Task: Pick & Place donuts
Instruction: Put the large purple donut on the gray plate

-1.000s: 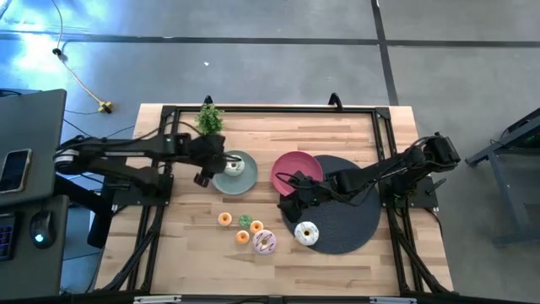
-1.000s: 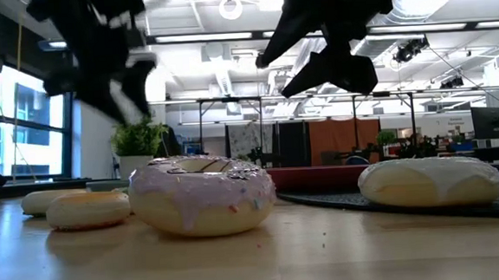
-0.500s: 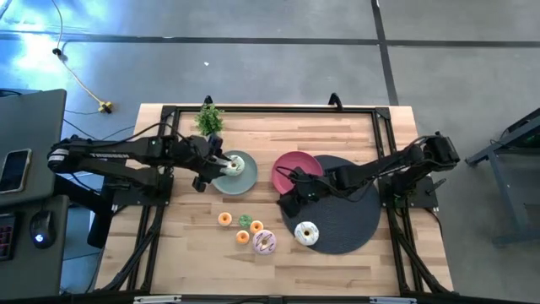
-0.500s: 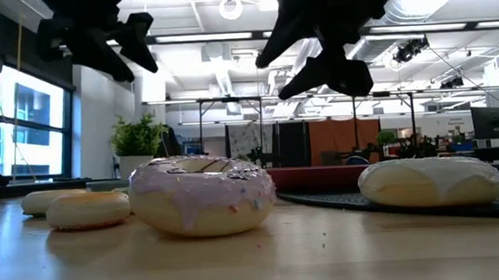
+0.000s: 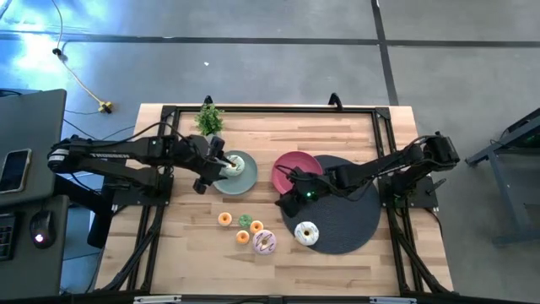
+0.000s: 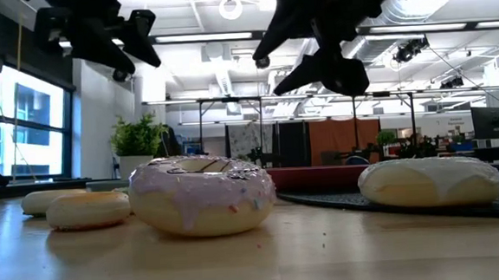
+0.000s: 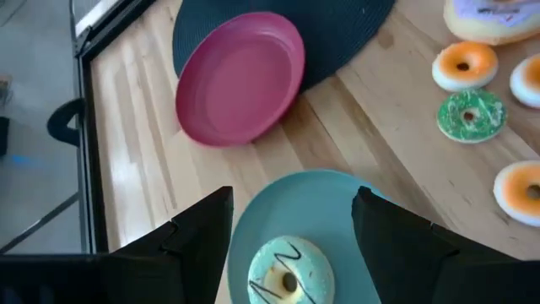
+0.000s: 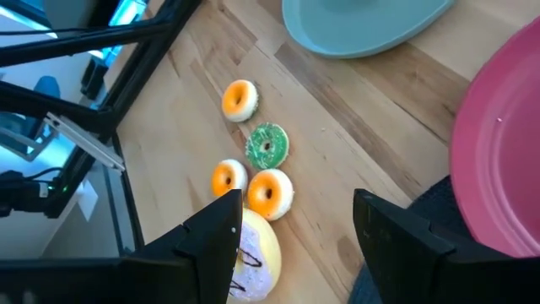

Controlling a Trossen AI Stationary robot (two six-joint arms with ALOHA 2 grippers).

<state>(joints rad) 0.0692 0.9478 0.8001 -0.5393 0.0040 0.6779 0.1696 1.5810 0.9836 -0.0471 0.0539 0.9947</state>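
A: High view. Left gripper [image 5: 221,163] sits at the edge of the grey-green plate [image 5: 245,179], which carries the pale green donut [image 5: 234,167]. Right gripper [image 5: 295,192] hangs where the pink plate [image 5: 291,165] meets the black mat [image 5: 354,221]. Jaw gaps not readable from this height.

B: Loose donuts?

A: White donut [image 5: 306,233] on the mat's near edge. On the bare bench [image 5: 186,245]: pink donut [image 5: 264,242], a small green donut [image 5: 245,221], and three small orange donuts [image 5: 224,219] clustered just beside them.

B: Low view?

A: Pink donut [image 6: 202,195] in front, white one [image 6: 430,181] off to the side, two small ones low behind. Both grippers are dark shapes up above, clear of the bench top.

B: Left wrist view.

A: Jaws wide, nothing between them. The pale green donut [image 7: 288,272] lies on the grey-green plate [image 7: 337,203] in the gap. Pink plate [image 7: 240,78] overlaps the mat [image 7: 337,34] beyond.

B: Right wrist view.

A: Jaws wide and empty. Green donut [image 8: 267,145] with orange ones around it, pink donut [image 8: 253,253] partly hidden behind one finger [image 8: 211,245]. Pink plate rim [image 8: 498,152] to one side.
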